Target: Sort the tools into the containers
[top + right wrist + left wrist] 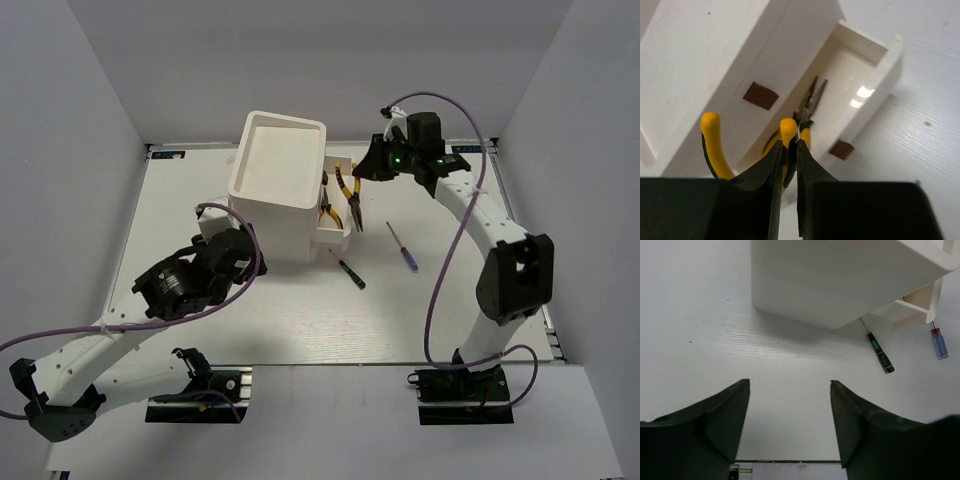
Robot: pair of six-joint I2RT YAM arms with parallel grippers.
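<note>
One yellow handle of the held pliers (pixel 708 131) is pinched tight in the right gripper (pixel 788 146), fingers together on it. The gripper hangs just above and beside the open drawer (pixel 875 75) on the white box (pixel 270 228). Second pliers (pixel 809 102) already lie in that drawer. Step in hand looks like the drop-off of pliers no. 2. Next move probably needs the tool brought over the drawer mouth, lowered nose-first, then released clear of the drawer wall and of the pair inside. Left gripper (pixel 790 386) is spread wide and empty, high over the table (pixel 700 315) on the box's other side. Dark-green screwdriver (pixel 880 352) and blue-handled screwdriver (pixel 939 342) lie loose on the table near the drawer, unsorted. Hidden: the held pliers' nose is behind the fingers in the wrist view, so I can't tell if it's over the drawer or short of it. Contents of the shut drawers aren't visible.
</note>
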